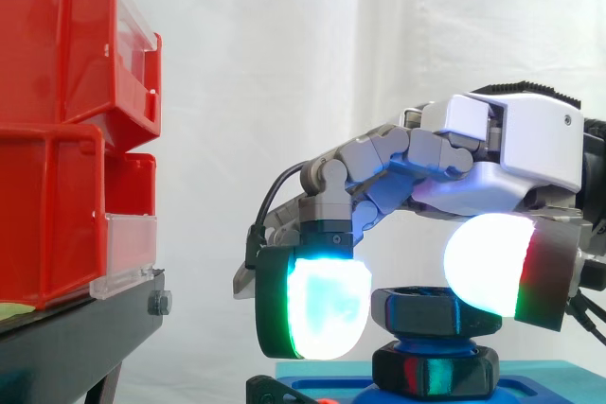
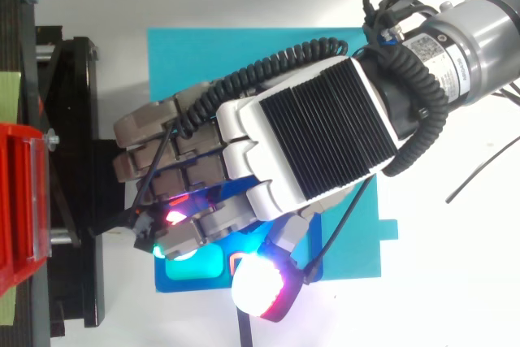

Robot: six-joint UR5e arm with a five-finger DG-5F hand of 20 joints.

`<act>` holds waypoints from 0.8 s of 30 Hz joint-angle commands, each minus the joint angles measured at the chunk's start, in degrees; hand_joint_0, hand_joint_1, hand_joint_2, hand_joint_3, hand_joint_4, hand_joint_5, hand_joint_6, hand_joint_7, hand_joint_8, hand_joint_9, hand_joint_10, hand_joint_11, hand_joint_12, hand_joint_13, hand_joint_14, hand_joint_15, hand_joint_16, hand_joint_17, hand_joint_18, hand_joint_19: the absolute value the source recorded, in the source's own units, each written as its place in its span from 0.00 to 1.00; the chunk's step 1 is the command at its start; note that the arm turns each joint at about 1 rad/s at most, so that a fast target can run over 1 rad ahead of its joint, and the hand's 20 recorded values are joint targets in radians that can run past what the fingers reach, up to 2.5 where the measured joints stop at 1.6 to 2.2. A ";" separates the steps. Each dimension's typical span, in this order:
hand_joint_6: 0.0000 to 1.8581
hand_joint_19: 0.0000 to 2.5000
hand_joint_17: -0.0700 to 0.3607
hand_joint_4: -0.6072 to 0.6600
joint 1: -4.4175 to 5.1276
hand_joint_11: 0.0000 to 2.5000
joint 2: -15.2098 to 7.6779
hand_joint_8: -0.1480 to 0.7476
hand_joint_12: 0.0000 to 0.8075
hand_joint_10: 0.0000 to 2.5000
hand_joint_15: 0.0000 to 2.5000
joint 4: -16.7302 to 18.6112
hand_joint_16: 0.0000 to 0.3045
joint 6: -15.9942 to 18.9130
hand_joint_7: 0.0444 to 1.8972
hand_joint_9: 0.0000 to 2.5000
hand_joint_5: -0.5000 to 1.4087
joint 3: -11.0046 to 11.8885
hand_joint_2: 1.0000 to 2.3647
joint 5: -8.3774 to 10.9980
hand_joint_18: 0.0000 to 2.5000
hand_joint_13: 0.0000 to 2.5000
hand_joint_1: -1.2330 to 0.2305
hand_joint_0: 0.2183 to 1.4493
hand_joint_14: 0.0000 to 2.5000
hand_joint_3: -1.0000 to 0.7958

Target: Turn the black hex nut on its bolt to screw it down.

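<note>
Starting at the near thumb pad (image 1: 483,267), I see my robot hand (image 1: 511,139) curled down around the black hex nut (image 1: 431,309), pads flanking it. The nut sits directly beneath the palm on its upright bolt (image 1: 424,341), with the white curtain (image 1: 284,63) behind.

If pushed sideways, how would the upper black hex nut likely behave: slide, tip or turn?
The upper black hex nut sits on the blue bolt, so it probably would not slide or tip, only turn. Its glossy flat faces look hard, perhaps slippery. It seems rigid, unlikely to deform under the hand.
</note>
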 commanded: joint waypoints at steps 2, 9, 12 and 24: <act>0.41 0.12 0.32 0.54 -0.36 0.13 -0.01 0.33 0.30 0.00 0.12 -0.06 0.10 -0.01 0.53 0.33 0.21 0.00 0.00 -0.03 0.18 0.27 0.60 0.21 0.00 0.28; 0.44 0.12 0.32 0.54 -0.97 0.13 -0.01 0.34 0.30 0.00 0.13 -0.06 0.10 0.07 0.51 0.33 0.21 0.00 0.00 -0.30 0.18 0.27 0.60 0.21 0.01 0.28; 0.45 0.12 0.32 0.53 -1.41 0.13 -0.01 0.34 0.30 0.00 0.13 0.30 0.10 0.16 0.51 0.34 0.20 0.00 0.00 -0.91 0.18 0.28 0.60 0.21 0.01 0.28; 0.46 0.13 0.32 0.53 -3.26 0.14 -0.01 0.34 0.30 0.00 0.15 0.65 0.10 0.16 0.49 0.34 0.20 0.00 0.00 -3.02 0.18 0.29 0.60 0.21 0.01 0.28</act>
